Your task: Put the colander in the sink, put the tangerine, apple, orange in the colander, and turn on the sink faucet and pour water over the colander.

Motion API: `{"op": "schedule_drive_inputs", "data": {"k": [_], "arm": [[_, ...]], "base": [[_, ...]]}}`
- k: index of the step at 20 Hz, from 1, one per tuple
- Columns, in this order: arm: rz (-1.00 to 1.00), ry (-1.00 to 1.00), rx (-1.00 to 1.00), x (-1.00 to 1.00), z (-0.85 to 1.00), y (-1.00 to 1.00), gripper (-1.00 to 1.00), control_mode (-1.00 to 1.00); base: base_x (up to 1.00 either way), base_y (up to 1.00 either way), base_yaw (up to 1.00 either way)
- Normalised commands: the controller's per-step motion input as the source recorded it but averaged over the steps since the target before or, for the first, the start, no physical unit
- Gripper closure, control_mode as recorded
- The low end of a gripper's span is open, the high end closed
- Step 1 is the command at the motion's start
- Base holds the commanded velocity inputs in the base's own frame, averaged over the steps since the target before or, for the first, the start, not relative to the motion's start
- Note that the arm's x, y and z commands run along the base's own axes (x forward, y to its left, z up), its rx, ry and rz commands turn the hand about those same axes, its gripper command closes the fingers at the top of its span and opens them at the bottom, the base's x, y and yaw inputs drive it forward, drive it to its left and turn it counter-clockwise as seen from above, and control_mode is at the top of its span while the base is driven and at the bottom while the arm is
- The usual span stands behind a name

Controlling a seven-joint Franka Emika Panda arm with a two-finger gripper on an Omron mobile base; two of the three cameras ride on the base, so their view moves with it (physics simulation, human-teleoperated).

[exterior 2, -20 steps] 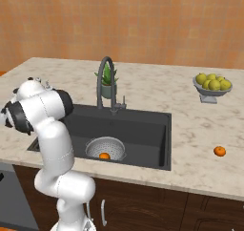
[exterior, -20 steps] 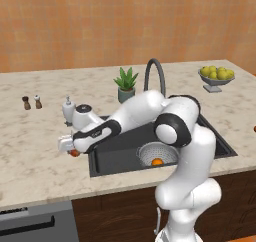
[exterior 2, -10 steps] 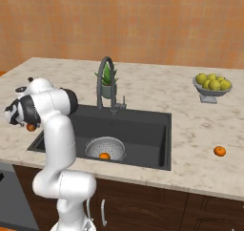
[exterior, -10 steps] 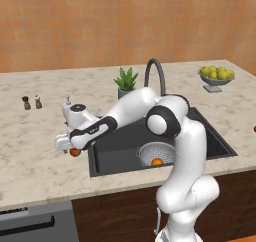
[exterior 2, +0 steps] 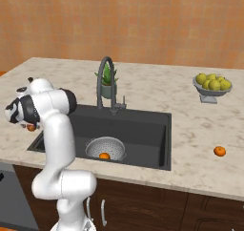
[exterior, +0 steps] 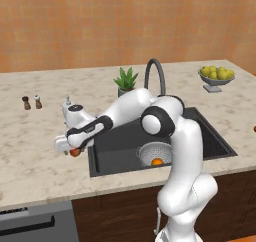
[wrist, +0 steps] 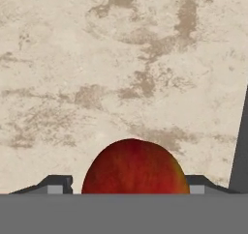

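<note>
At the left of the left base view, the gripper [exterior: 74, 149] straddled the apple [wrist: 134, 166] on the counter [exterior: 35, 156], jaws apart, needing centred closure before lifting toward the colander [exterior: 155, 153].

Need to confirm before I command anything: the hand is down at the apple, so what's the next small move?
Probably close the fingers on the apple: in the hand view it sits centred between them on the counter, not yet visibly gripped. Then lift toward the colander.
</note>
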Motion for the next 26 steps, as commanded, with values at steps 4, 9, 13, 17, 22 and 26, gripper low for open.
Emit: {"op": "schedule_drive_inputs", "data": {"k": [4, 9, 13, 17, 22, 26], "arm": [[0.00, 0.00, -0.02, -0.11, -0.10, -0.38, 1.00, -1.00], [0.00, 0.00, 0.00, -0.44, 0.30, -0.59, 1.00, -1.00], [0.00, 0.00, 0.00, -0.36, 0.40, -0.67, 1.00, -1.00], [0.00, 0.00, 0.00, -0.20, 0.28, -0.73, 1.00, -1.00], [0.00, 0.02, -0.01, -0.01, 0.14, -0.74, 1.00, -1.00], [-0.03, 0.02, -0.05, 0.00, 0.08, -0.74, 1.00, -1.00]], "base": [[0.00, 0.00, 0.00], [0.00, 0.00, 0.00], [0.00, 0.00, 0.00], [0.00, 0.00, 0.00], [0.00, 0.00, 0.00], [0.00, 0.00, 0.00]]}}
